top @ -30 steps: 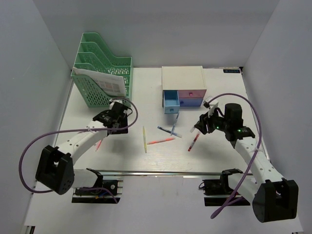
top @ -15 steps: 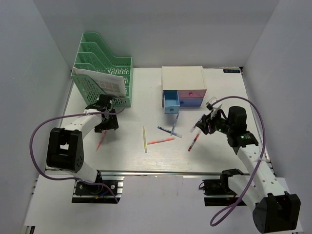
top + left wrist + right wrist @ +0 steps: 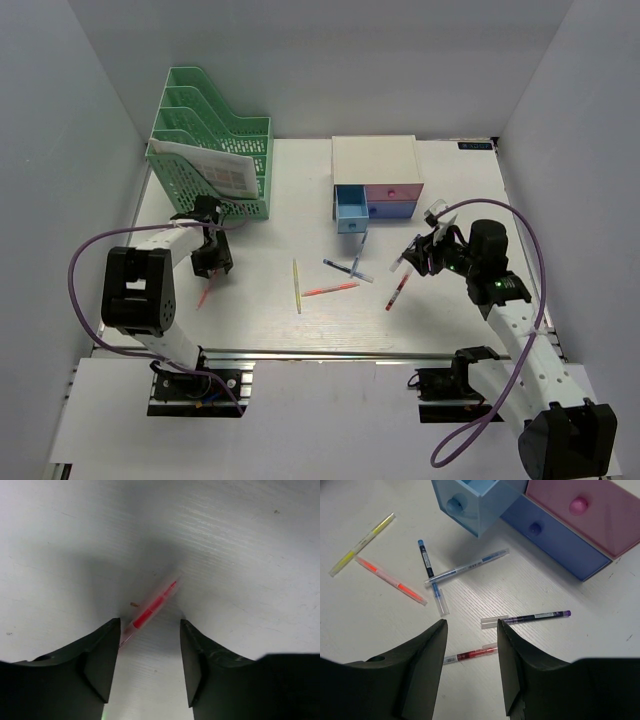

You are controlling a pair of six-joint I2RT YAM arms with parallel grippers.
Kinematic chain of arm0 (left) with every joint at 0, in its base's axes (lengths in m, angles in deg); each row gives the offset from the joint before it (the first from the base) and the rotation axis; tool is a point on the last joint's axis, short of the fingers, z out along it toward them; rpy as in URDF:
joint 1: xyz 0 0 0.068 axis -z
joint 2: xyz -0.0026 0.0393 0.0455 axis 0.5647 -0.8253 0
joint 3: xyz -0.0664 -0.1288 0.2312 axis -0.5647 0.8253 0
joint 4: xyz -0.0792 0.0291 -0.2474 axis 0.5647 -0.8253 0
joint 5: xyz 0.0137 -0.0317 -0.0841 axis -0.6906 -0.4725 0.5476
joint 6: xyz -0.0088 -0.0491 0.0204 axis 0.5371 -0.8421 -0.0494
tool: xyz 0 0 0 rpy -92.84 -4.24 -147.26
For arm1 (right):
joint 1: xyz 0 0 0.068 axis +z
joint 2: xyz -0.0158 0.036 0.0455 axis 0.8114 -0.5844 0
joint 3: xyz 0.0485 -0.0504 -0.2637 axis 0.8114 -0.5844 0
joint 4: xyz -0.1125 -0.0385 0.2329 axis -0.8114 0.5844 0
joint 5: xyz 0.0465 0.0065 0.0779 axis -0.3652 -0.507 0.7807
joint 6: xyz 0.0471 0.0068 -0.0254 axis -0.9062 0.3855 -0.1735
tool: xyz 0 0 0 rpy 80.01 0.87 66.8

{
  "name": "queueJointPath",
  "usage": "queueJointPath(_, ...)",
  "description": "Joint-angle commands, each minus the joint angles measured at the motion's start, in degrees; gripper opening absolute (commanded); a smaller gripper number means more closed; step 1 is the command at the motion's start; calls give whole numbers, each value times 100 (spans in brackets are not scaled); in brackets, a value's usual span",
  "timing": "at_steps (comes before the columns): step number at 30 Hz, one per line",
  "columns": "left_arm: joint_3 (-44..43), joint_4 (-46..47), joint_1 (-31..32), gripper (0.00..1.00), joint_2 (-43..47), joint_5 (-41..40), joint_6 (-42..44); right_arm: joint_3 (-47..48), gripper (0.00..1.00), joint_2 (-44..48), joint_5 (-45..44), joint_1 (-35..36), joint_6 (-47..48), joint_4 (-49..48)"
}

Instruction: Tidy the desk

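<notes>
Between the grey walls (image 3: 80, 120), the white bench (image 3: 280, 215) fills the middle of the top view, with a metal rail (image 3: 330, 353) along its near edge. On its left side, the left hand (image 3: 150, 625) is low over the bench and open. A red pen (image 3: 152, 605) lies flat between its two fingers (image 3: 102, 655). One end is just beside the left finger, but it is not clear if they touch. Behind this hand stands a green file rack (image 3: 215, 140) with papers (image 3: 205, 165) in it. At the back sits a drawer box (image 3: 377, 160), and its light blue drawer (image 3: 351, 210) is pulled out. On the right side, the right hand (image 3: 470, 622) hangs above the bench, open and holding nothing. Under it lie a purple pen (image 3: 535, 616) and a dark red pen (image 3: 470, 655), near each other. Nearer the middle lie a yellow pen (image 3: 362, 544), an orange pen (image 3: 390, 580) and two blue pens (image 3: 465, 567) that cross.
</notes>
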Motion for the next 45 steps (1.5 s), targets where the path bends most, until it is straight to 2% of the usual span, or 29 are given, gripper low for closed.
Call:
queueJointPath(1,-67,22,-60,60,57,218,50,-60,50,101,0,-12,-83,-176)
queueJointPath(3,-41,31,-60,52,-13,235,41,-69,50,119,8,-29,-83,-176)
queueJointPath(10,29,5,-113,35,-338,473,-11,-113,50,171,-27,-38,-83,-211)
queueJointPath(17,187,145,-61,19,38,762,-29,-157,52,145,-44,-56,-83,-247)
queueJointPath(18,196,163,1,16,126,850,-38,-157,52,128,-70,-64,-74,-264)
queueJointPath(19,205,181,1,7,197,894,-38,-165,52,110,-88,-56,-56,-256)
queueJointPath(21,293,207,54,0,486,1226,-38,-166,53,101,-149,-73,-47,-264)
queueJointPath(25,486,330,54,0,1119,1675,-55,-201,55,84,-246,-152,-21,-308)
queueJointPath(29,671,444,185,0,1892,2519,-99,-227,74,101,-211,-196,32,-317)
queueJointPath(31,776,558,264,0,2411,3167,-117,-262,73,127,-211,-240,32,-378)
queueJointPath(33,812,663,405,0,2840,3538,-161,-297,67,119,-159,-310,14,-431)
queueJointPath(36,672,839,546,0,3211,4180,-301,-306,39,84,-115,-398,14,-457)
queueJointPath(37,601,901,694,0,3247,4434,-415,-306,20,75,-106,-442,14,-458)
queueJointPath(39,295,1076,801,0,3230,4760,-582,-315,4,92,-106,-538,5,-510)
queueJointPath(42,-49,1454,1038,0,3090,4937,-741,-341,4,128,-123,-644,-30,-545)
queueJointPath(45,-706,1709,1328,0,2520,5043,-960,-368,4,171,-141,-767,-65,-607)
